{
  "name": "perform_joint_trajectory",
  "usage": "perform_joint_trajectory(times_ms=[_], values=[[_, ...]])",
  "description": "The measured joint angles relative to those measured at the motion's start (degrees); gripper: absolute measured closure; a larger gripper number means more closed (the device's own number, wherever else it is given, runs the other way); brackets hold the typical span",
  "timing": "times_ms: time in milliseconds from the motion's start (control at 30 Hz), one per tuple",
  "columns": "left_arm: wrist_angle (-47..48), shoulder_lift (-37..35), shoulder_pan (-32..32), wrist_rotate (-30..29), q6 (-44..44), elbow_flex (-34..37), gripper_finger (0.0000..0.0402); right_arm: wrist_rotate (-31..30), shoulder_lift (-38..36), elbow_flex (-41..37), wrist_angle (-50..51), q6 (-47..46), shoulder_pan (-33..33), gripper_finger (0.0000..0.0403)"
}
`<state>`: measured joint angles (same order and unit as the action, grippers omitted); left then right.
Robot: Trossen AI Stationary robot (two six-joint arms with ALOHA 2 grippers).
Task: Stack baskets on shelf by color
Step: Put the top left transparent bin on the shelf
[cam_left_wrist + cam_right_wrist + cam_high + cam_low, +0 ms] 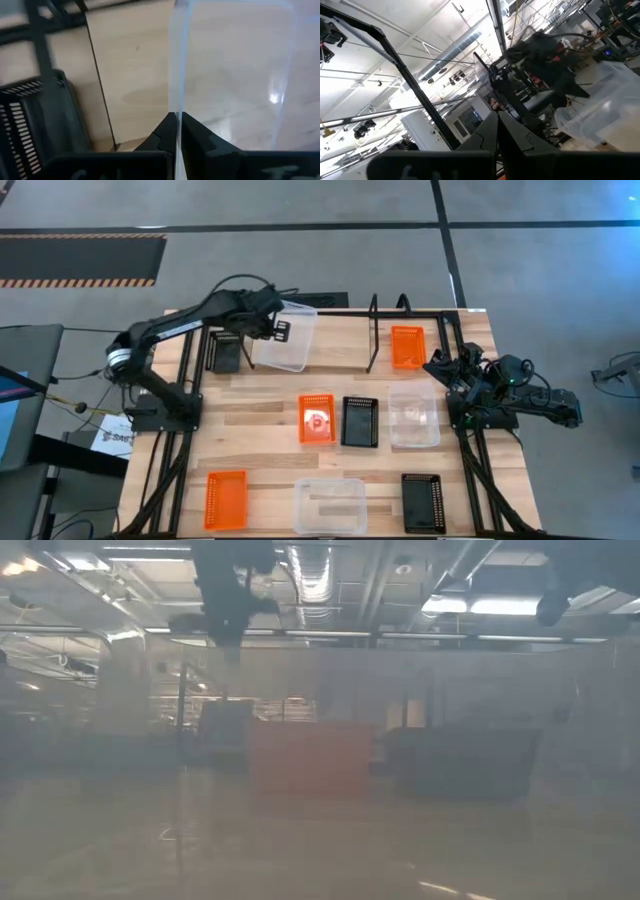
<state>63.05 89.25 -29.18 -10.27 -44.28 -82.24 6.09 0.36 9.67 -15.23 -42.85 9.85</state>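
My left gripper [279, 330] is shut on a clear basket [288, 340] over the left-middle of the shelf [340, 340], a wooden board in a black wire frame at the table's far side. A black basket [224, 353] rests on the table left of the shelf and an orange basket [407, 347] on the table right of it. In the left wrist view the clear basket [235, 65] is beside the black basket [30, 125]. My right gripper [497, 120] is shut on nothing and points up at the ceiling, folded back at the table's right edge [441, 366]. My left gripper pinches one side wall of the clear basket at its rim [177, 95], one finger inside the basket and one outside. The fingers come steeply from above. The basket hangs tilted below them, over the shelf board; whether its bottom touches the board I cannot tell.
On the slat table lie an orange basket [317, 418], a black basket [360, 421] and a clear basket [413, 416] in a middle row. Near the front edge lie an orange basket [226, 498], a clear basket [329, 505] and a black basket [423, 502]. Upright wire loops [374, 330] stand on the shelf.
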Motion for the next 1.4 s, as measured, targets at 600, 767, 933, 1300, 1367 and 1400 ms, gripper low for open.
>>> perform_joint_trajectory(times_ms=[600,767,933,1300,1367,1400], values=[[-5.2,8.1,-8.9,0.0,0.2,0.0,0.0401,0.0,0.0,0.0,0.2,-0.2,-0.1,0.0370],[-5.6,8.3,-9.8,1.0,-0.4,0.0,0.0401,0.0,0.0,0.0,0.2,-0.2,-0.1,0.0370],[-5.4,8.3,-10.0,2.0,-0.5,0.0,0.0401,0.0,0.0,0.0,0.2,-0.2,-0.1,0.0370],[0.1,8.3,-9.9,1.4,-0.6,0.0,0.0401,0.1,0.0,0.0,0.2,-0.2,-0.1,0.0370],[0.3,8.3,-9.9,0.8,-0.9,0.0,0.0401,0.1,0.0,0.0,0.2,-0.2,-0.1,0.0370],[0.5,8.3,-9.9,0.8,-0.9,0.0,0.0401,0.1,0.0,0.0,0.2,-0.2,-0.1,0.0370]])
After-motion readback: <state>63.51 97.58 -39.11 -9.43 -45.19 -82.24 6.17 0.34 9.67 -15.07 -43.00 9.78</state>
